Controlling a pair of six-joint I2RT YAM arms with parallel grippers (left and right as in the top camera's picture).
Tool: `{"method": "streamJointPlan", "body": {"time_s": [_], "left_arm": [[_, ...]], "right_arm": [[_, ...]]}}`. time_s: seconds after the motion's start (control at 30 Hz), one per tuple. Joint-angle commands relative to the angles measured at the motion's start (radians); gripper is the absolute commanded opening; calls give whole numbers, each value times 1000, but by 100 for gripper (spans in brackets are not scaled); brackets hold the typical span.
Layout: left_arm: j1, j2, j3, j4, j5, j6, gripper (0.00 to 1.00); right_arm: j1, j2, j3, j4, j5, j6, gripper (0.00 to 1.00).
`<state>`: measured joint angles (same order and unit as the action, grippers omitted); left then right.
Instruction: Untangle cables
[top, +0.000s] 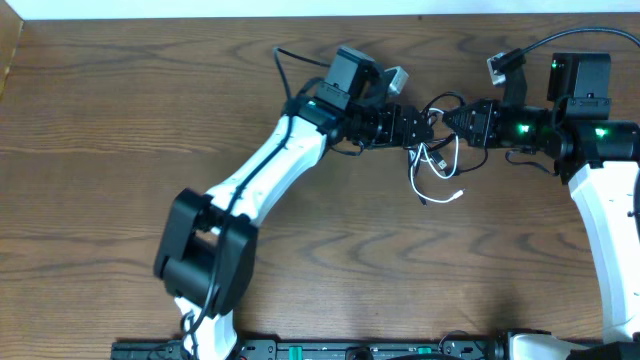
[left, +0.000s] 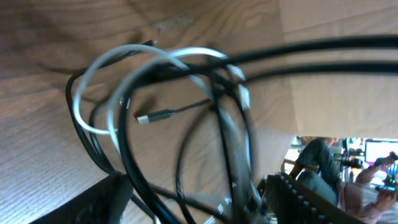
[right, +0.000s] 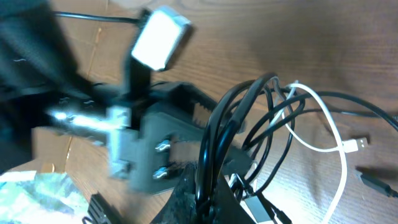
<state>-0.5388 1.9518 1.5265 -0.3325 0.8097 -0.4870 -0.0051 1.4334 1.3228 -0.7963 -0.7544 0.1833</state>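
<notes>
The cables (top: 436, 160) hang bunched in the air above the table: black loops tangled with a white cord (top: 438, 196) that trails toward me. My left gripper (top: 418, 127) reaches the bunch from the left. In the left wrist view its fingers (left: 199, 208) stand wide apart, with black loops (left: 127, 155), the white cord (left: 93, 74) and a small black plug (left: 144, 117) between and beyond them. My right gripper (top: 451, 120) meets the bunch from the right. In the right wrist view it (right: 211, 196) is shut on black loops (right: 239, 106); the white cord (right: 336, 143) hangs free beside them.
The table's far edge (top: 200, 22) runs well beyond both grippers. Thicker black arm wires (top: 285, 65) arc over the left wrist and the right wrist (top: 560, 40). A seated person (left: 323, 168) shows beyond the table in the left wrist view.
</notes>
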Motion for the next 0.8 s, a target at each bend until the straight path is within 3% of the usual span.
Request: {"method": "streamJointPlan", "body": {"time_s": [0.0, 0.07, 0.1, 0.13, 0.23, 0.37, 0.53, 0.77], "left_arm": [[-8, 58, 15, 40, -2, -115, 66], [-8, 82, 15, 51, -3, -133, 43], [-6, 89, 15, 52, -6, -133, 22], [-2, 92, 15, 48, -15, -132, 8], [17, 86, 15, 47, -19, -108, 7], [83, 35, 15, 13, -75, -69, 7], [165, -57, 15, -43, -95, -12, 8], [235, -180, 15, -150, -93, 42, 8]], "right_arm": [[7, -1, 9, -11, 13, 2, 1], [7, -1, 9, -23, 32, 2, 1], [7, -1, 9, -30, 48, 3, 1], [7, -1, 9, -37, 69, 3, 1], [6, -1, 9, -79, 195, 25, 1], [-10, -1, 9, -195, 563, 156, 1], [-35, -1, 8, -270, 883, 235, 1], [-71, 21, -3, -278, 1054, 259, 1]]}}
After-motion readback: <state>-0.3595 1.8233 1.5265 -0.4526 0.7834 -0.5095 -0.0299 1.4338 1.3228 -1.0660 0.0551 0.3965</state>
